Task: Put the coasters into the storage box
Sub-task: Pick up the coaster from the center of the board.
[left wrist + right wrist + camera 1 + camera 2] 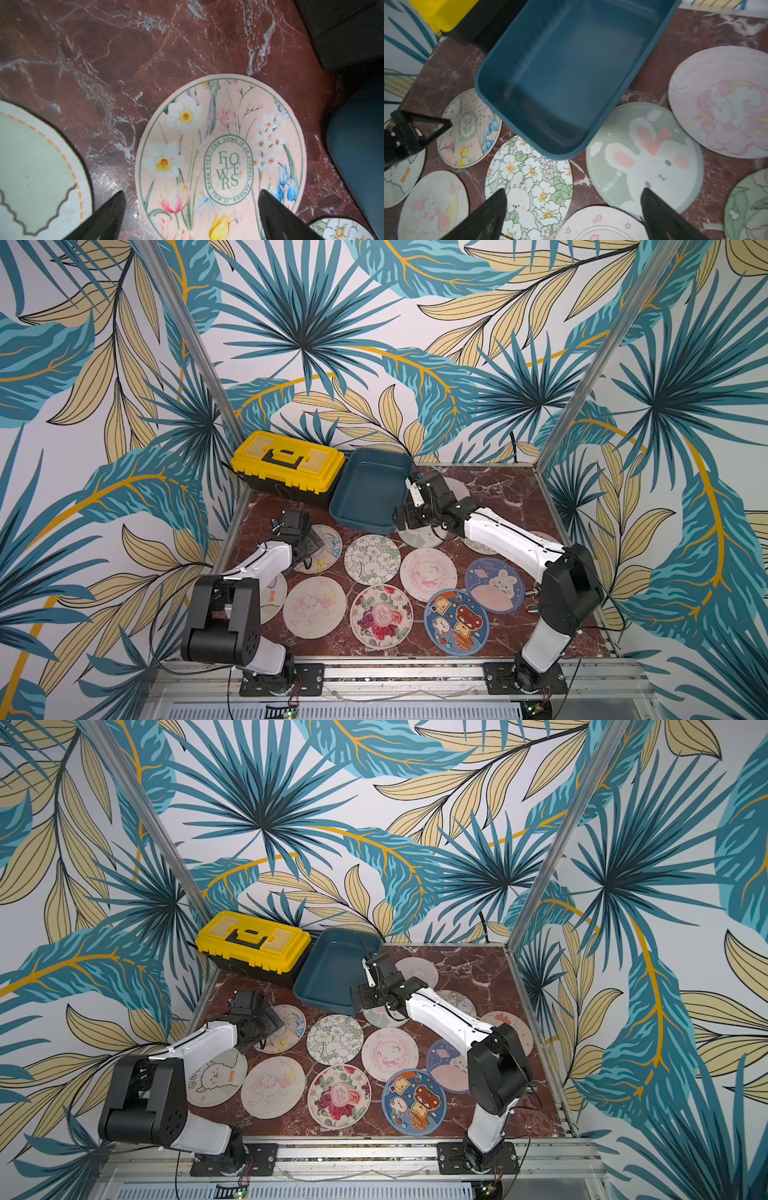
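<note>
"FLOWERS" and "EVERYONE HOME IS AN ETERNAL HARBOR" on pink floral coaster (220,158), "GOOD LUCK" on blue bunny coaster (494,587)

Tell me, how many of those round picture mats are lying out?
12 coasters, all on the table, none in the box. Four along the front, four in the row behind, four around the right arm. Arms may hide more.

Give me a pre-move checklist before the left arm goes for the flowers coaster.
1. Left end effector open, empty: ok.
2. Right end effector open, empty: ok.
3. Storage box empty: ok.
4. FLOWERS coaster flat, clear of neighbours: ok.
5. Left end effector's height above it: a few centimetres.
6. Green bunny coaster free of the box's corner: cannot tell.
</note>
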